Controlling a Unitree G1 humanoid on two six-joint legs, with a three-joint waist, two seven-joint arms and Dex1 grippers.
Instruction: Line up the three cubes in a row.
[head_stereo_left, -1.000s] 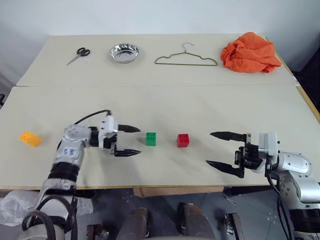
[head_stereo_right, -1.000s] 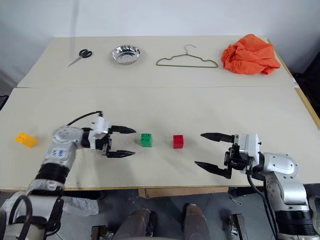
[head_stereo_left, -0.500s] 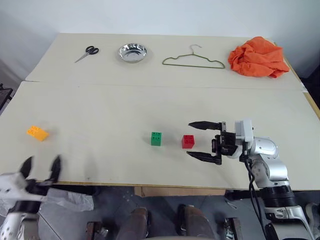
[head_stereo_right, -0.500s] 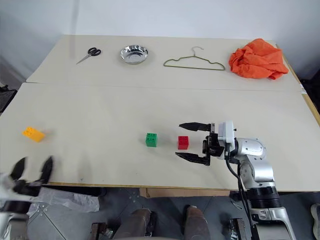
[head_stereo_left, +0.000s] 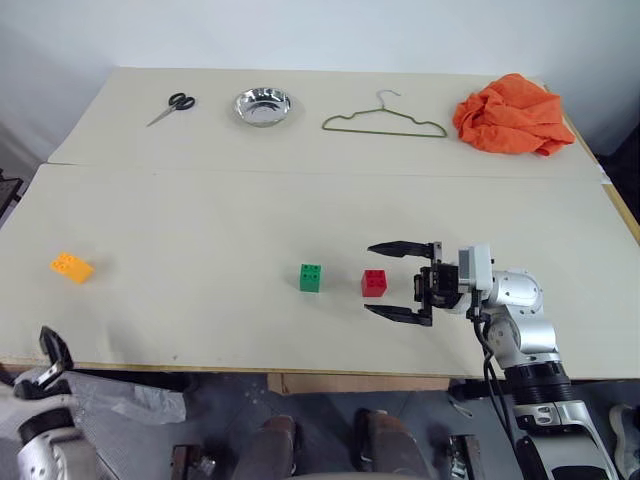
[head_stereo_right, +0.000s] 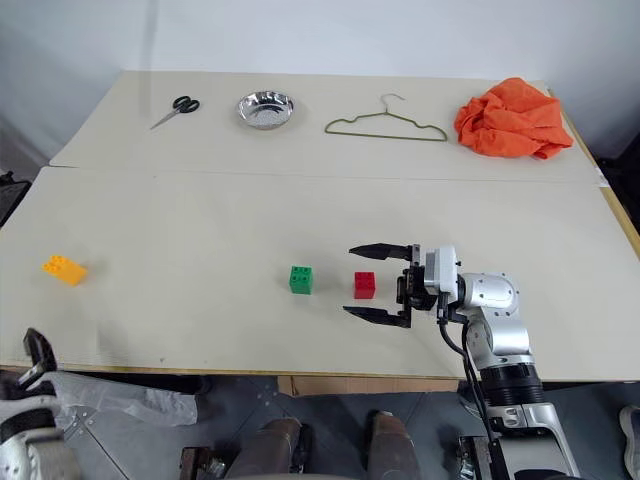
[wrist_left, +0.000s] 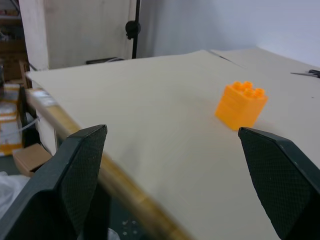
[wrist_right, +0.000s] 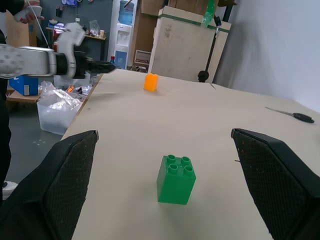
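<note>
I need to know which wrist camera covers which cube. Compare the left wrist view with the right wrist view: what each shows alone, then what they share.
Left wrist view alone: the near wooden edge of the beige table, with a cardboard box on the floor beyond it.

Right wrist view alone: the green studded plastic cube standing between the open right gripper's fingers, the left gripper at the far table edge, and a clear plastic bin on the floor.

Both: the orange-yellow studded plastic cube, close up in the left wrist view, far off in the right; black-handled scissors; the tabletop.
</note>
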